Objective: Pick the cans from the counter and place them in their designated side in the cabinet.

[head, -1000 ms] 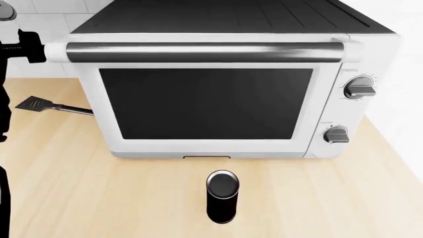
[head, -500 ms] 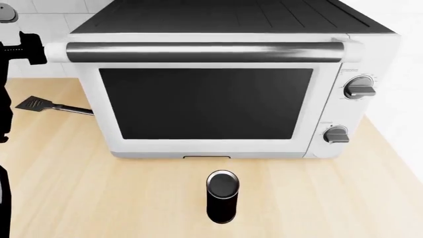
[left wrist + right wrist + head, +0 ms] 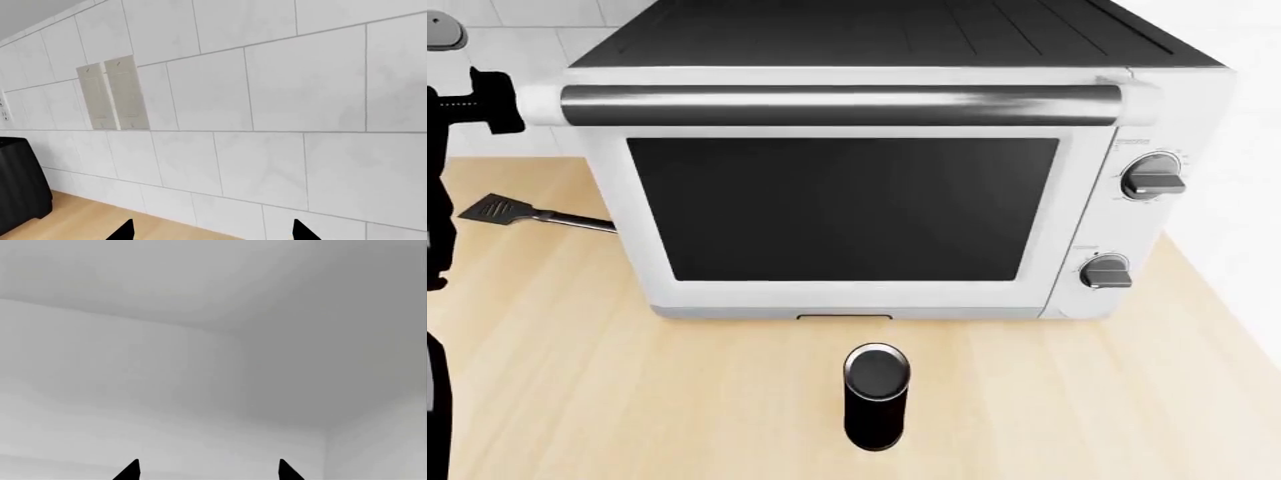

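Directly in front of the toaster oven (image 3: pixel 854 190), a tall, slim, near-black can (image 3: pixel 874 397) with a metal top stood upright on the light wood tabletop (image 3: pixel 627 400), just clear of the oven's lower front edge and roughly under the middle of its dark glass door. The oven was white with a black top, a long metallic handle (image 3: pixel 841 103) across the top of the door, and two knobs, an upper knob (image 3: pixel 1154 178) and a lower knob (image 3: pixel 1105 272), stacked on the panel beside the door. To the side of the oven away from the knobs, a black spatula (image 3: pixel 527 214) lay flat on the tabletop, its handle running toward the oven's body. Beyond that same side, dark parts of the left arm (image 3: pixel 461 100) showed at the edge of the head view, well apart from the can. In the left wrist view, the left gripper (image 3: pixel 212 231) pointed at a white tiled wall (image 3: pixel 267 125) bearing a pale double switch plate (image 3: pixel 113 93); the tips of its fingers (image 3: pixel 123 231) stood spread wide apart with nothing between them, and a dark appliance (image 3: pixel 20 185) sat on the wood surface near the wall. In the right wrist view, the right gripper (image 3: pixel 208 471) faced plain grey-white surfaces, its fingers (image 3: pixel 130 471) likewise parted wide and holding nothing. Only the one dark can was visible; it was untouched by either gripper.
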You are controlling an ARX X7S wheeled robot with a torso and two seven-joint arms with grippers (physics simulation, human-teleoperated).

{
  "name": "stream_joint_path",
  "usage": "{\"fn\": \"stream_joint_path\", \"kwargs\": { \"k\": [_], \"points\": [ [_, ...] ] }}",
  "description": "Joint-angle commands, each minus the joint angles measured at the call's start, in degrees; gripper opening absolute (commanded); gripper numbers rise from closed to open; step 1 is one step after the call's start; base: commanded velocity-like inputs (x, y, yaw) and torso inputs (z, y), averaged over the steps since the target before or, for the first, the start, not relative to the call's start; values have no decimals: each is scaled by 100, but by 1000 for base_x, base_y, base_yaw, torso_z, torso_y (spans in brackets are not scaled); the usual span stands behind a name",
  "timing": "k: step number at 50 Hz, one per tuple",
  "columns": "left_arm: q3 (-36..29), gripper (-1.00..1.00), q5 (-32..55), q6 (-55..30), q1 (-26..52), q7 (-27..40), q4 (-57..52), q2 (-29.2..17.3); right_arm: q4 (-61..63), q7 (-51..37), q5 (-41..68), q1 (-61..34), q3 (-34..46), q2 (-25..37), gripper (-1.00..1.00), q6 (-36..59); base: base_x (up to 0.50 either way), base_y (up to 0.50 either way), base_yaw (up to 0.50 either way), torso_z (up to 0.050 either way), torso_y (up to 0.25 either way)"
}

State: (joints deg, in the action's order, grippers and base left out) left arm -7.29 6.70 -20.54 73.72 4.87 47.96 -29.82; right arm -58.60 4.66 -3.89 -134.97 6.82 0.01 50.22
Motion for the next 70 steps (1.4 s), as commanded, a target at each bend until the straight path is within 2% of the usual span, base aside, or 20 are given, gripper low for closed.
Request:
{"fn": "stream_joint_path", "kwargs": {
  "k": [1,9,38,39,40,50,64,65,67,70],
  "points": [
    [1,100,8,-2,0,0,-17,7,4,4,-5,-3,3,0,100,-2,0,0,0,0,0],
    [-1,100,10,1,9,0,-14,10,4,4,-5,-3,3,0,100,-2,-43,0,0,0,0],
    [-112,100,-21,270,188,-143,435,174,4,4,-5,-3,3,0,100,-2,-500,0,0,1,0],
    [-114,100,-21,288,187,-149,457,181,-855,-855,-41,-3,-493,417,100,107,-500,0,0,0,0],
    [-118,100,-21,306,187,-156,481,189,-1552,-1464,-47,-3,-482,400,100,73,-500,0,0,0,0],
    [-100,100,60,195,34,-239,201,218,-1632,-958,-182,-3,-371,304,100,-310,-46,0,0,0,0],
    [8,100,259,-219,-344,-299,-656,164,-1621,51,323,299,227,134,100,-808,0,0,0,0,0],
    [4,100,259,-223,-348,-300,-668,166,-1279,142,352,434,232,136,100,-616,0,0,0,0,0],
    [5,100,267,-248,-361,-301,-714,169,440,249,409,1191,256,240,100,609,0,0,0,0,0],
    [17,100,296,-305,-410,-302,-828,172,2454,308,481,1842,269,346,100,1612,0,0,0,0,0]
  ]
}}
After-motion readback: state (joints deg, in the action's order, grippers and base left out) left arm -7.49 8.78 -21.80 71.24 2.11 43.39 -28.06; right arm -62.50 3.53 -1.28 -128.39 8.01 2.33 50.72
